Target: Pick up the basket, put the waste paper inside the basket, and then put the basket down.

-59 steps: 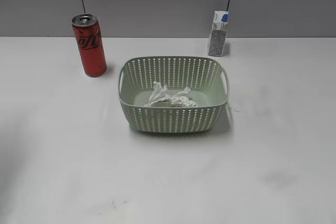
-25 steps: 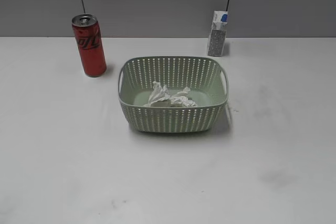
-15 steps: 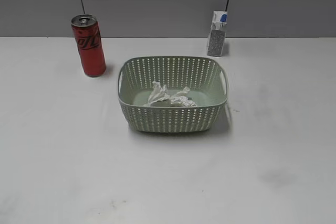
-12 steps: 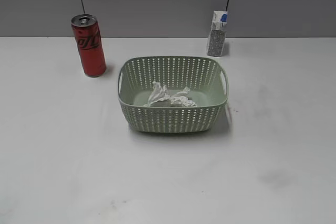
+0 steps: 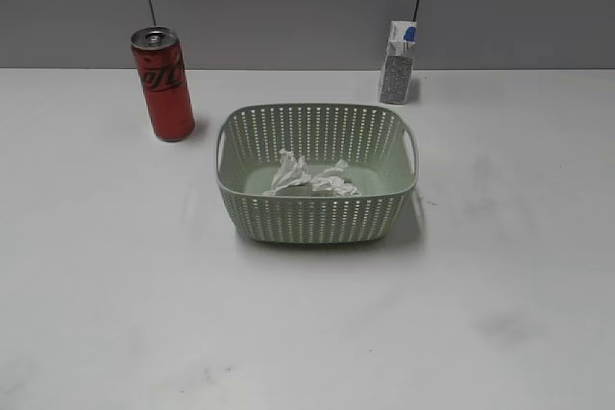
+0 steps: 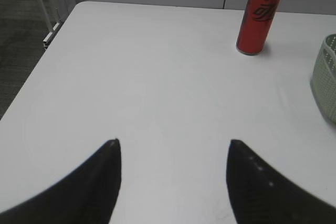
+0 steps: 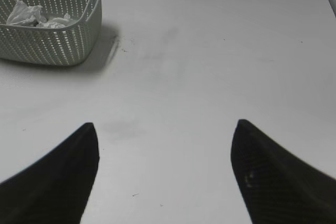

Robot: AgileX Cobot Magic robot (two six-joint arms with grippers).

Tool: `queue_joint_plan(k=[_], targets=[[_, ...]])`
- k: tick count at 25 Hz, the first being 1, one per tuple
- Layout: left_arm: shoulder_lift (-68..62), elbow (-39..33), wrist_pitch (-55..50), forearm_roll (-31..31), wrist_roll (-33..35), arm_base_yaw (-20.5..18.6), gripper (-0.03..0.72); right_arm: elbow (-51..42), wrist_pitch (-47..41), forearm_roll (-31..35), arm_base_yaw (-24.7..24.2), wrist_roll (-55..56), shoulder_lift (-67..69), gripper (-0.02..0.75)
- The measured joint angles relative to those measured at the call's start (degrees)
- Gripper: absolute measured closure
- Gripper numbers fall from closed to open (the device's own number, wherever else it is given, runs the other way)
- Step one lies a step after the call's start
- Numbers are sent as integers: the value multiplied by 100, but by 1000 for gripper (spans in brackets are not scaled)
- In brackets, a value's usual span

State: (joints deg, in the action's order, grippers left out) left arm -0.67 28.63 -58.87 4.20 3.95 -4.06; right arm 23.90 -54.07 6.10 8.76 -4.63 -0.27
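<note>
Basket (image 5: 317, 218): pale green, slotted walls, upright on white table (image 5: 115, 285), near centre.
Waste paper (image 5: 309, 178): white crumpled wads lying inside basket on its floor.
Can (image 5: 162, 84): red, upright, behind-left of basket, apart from it.
Carton (image 5: 398, 62): white-grey, blue top, upright, behind-right near wall.

Even, soft overhead light; the pale sage-green slotted plastic basket (image 5: 317, 175) casts a faint shadow rightward. Close black gripper fingers (image 6: 84, 192) look blurred.
</note>
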Motion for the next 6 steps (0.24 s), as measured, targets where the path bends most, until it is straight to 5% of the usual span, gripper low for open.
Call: queue_joint_plan(k=[6], targets=[[0,0,0,0,0,0,208,0,0,0,0,4,0,145]])
